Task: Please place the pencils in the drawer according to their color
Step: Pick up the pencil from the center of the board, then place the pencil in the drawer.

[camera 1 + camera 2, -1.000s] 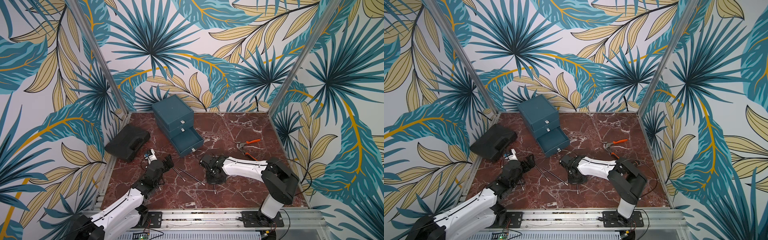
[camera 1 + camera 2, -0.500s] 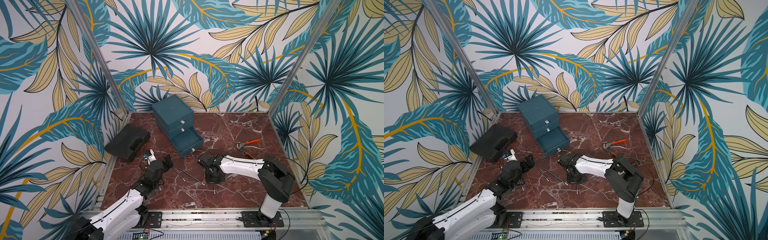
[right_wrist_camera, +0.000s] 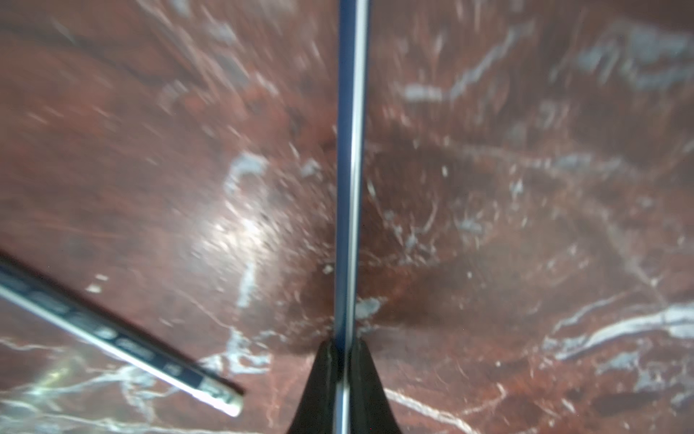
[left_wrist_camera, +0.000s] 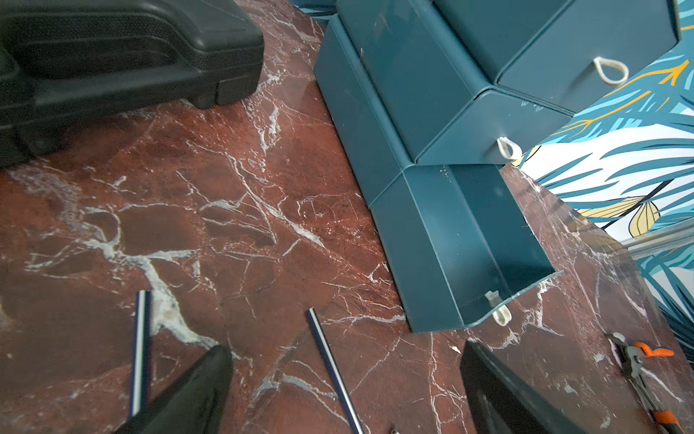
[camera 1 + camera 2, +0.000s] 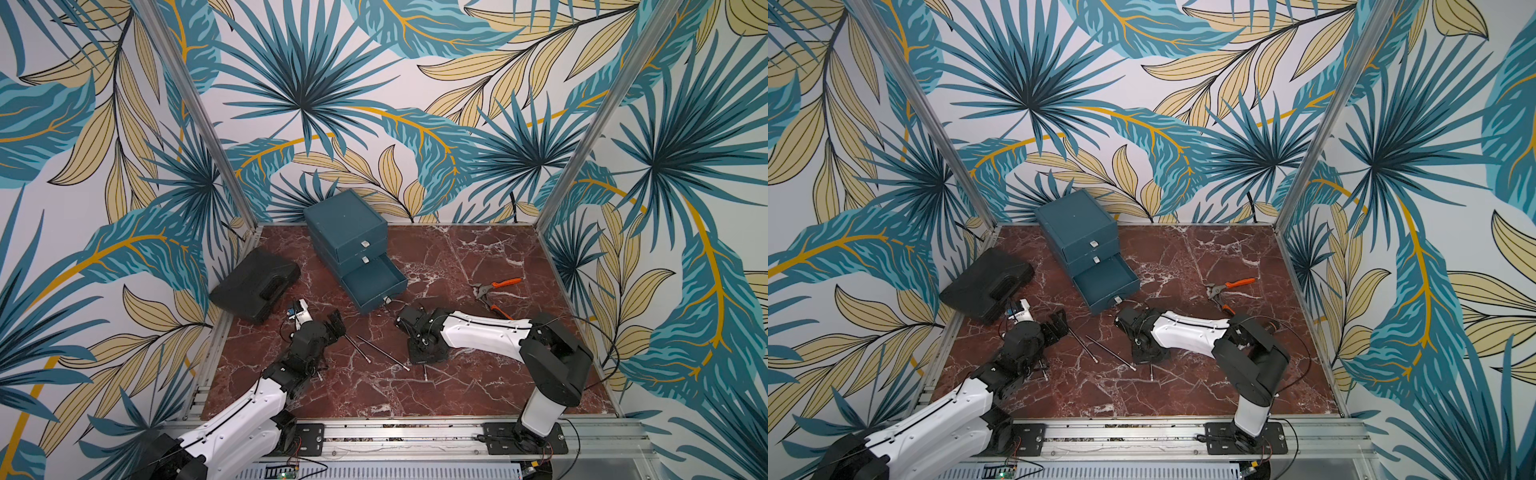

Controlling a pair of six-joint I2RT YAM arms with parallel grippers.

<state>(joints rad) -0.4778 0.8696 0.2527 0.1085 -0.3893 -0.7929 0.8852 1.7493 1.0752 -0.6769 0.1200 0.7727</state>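
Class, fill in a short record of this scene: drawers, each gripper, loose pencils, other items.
Drawer chest: bottom drawer open, upper two shut
Loose pencils: three dark ones on the table
Left gripper: open, beside the loose pencils
Right gripper: shut on a dark pencil
Other items: black case, orange-handled pliers

The surface (image 5: 478, 386) looked like polished red-brown marble with white veins, glossy enough to throw glare. The chest of drawers (image 4: 405, 97) was smooth, matt teal, either card or plastic, with pale looped pull tabs (image 4: 610, 69). The case (image 4: 112, 49) was matt black plastic with a pebbled panel. The pencil (image 3: 349, 169) wore dark glossy lacquer. A second pencil (image 3: 124, 338) ended in a silvery metal cap. The pliers (image 5: 484, 293) had a grey metal head and orange plastic-looking grips. The right pincer (image 3: 342, 349) had matt black fingers.
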